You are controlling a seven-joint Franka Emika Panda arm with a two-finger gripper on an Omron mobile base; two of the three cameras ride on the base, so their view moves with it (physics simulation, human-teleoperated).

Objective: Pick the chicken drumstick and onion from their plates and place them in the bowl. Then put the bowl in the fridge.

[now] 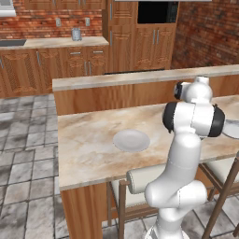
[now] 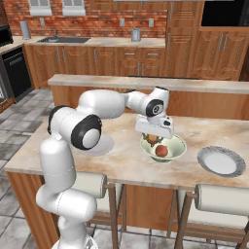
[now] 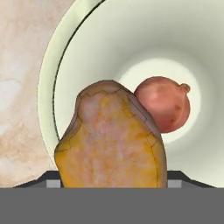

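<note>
The drumstick (image 3: 111,138) is right up close in the hand view, sitting between the two finger tips, over the near part of the bowl (image 3: 87,39). It looks lumpy and a bit greasy, so I think it could slip. It seems light and a little soft. The thick middle is the best place to hold it, and that is where the fingers are. The gripper (image 2: 153,137) has its jaws spread wide on each side of the meat. I cannot tell if they are squeezing it or have let it go.

Just past the drumstick, the onion (image 3: 164,104) lies on the bottom of the bowl, touching the meat or very close to it. It is round and smooth, so it could roll if the bowl tips.

From the right base view, the gripper hangs just over the bowl on the counter (image 2: 121,160). The bowl looks hard and could break. I think its rim is the spot to grab, and it should be kept level.

One plate (image 2: 221,161) sits to the right of the bowl. The other plate (image 1: 131,140) is to the left.
</note>
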